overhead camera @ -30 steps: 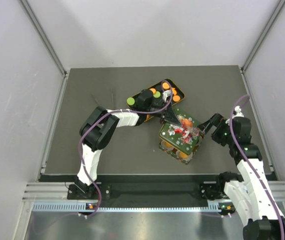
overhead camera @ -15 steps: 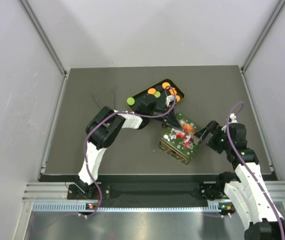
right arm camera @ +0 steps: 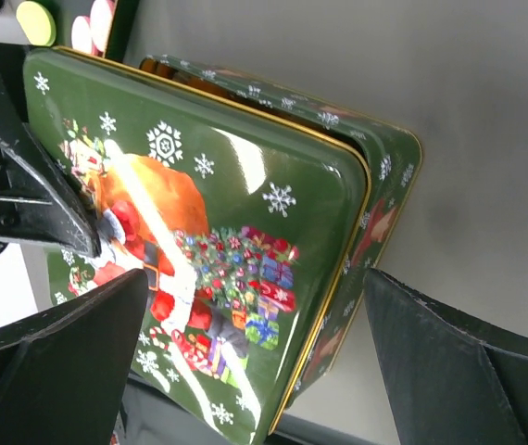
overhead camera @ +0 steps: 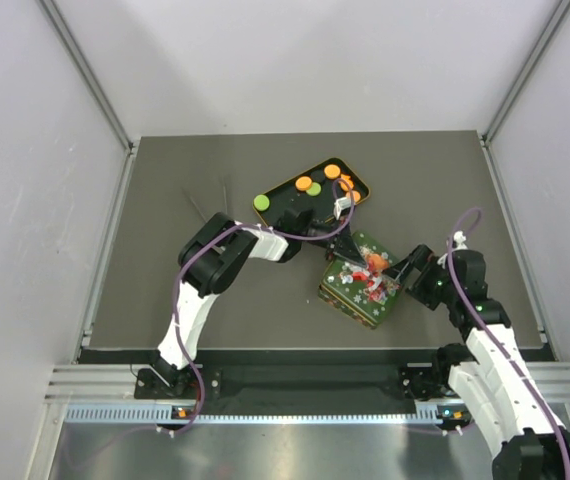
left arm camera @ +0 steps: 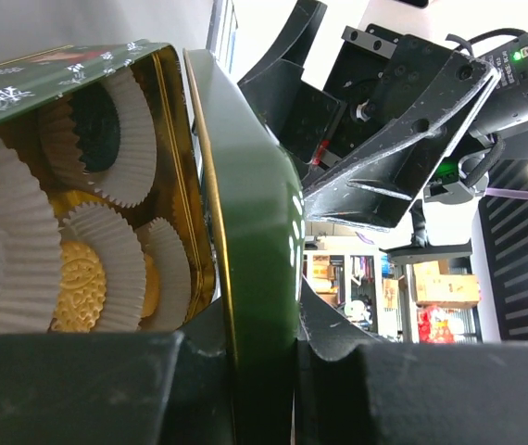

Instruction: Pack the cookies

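A green Christmas tin (overhead camera: 353,303) stands mid-table, and its Santa lid (overhead camera: 364,273) lies tilted over it, still ajar. My left gripper (overhead camera: 340,246) is shut on the lid's far edge (left arm camera: 262,306). Through the gap I see white paper cups (left arm camera: 106,199) and a yellow cookie (left arm camera: 79,287) inside the tin. My right gripper (overhead camera: 406,268) stands open at the tin's right corner, with its fingers either side of the lid (right arm camera: 199,213) and the tin wall (right arm camera: 384,181), touching neither. More cookies, orange (overhead camera: 305,183) and green (overhead camera: 262,202), lie on the black tray (overhead camera: 287,190) behind.
The black tray sits just behind the left wrist. The left arm's forearm (overhead camera: 210,250) reaches across the table's middle. Grey walls enclose the table on three sides, and a metal rail (overhead camera: 295,380) runs along the near edge.
The left gripper has lowered the lid over the tin, hiding the orange cookies that showed inside. The right gripper has drawn in closer to the tin's right corner.
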`<control>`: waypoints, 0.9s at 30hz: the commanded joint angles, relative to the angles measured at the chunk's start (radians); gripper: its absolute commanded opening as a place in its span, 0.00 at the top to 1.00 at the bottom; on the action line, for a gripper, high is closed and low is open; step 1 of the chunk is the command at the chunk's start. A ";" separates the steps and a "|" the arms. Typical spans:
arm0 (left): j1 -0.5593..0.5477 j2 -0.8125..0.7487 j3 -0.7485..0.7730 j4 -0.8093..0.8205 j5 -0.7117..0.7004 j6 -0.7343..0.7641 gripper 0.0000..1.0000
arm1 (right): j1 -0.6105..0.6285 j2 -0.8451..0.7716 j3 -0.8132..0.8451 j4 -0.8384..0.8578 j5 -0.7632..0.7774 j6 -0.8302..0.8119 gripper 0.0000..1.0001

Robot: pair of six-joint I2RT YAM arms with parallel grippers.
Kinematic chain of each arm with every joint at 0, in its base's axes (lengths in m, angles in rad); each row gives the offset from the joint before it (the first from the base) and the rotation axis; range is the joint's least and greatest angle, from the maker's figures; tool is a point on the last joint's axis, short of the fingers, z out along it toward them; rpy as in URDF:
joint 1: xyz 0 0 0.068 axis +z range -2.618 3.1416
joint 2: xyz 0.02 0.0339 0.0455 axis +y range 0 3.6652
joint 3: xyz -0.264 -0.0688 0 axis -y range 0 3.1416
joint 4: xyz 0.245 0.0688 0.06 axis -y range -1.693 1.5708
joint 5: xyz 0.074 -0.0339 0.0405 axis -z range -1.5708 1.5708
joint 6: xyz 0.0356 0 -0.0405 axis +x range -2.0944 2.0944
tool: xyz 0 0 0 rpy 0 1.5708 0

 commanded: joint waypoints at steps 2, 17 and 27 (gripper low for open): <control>-0.004 0.009 0.030 0.093 0.025 -0.008 0.83 | 0.016 0.014 -0.016 0.111 -0.013 0.029 0.00; -0.001 0.066 0.043 0.196 0.025 -0.085 0.81 | 0.025 0.063 -0.057 0.190 -0.004 0.043 0.00; 0.005 0.092 0.049 0.257 0.025 -0.139 0.79 | 0.025 0.094 -0.079 0.227 0.016 0.044 0.06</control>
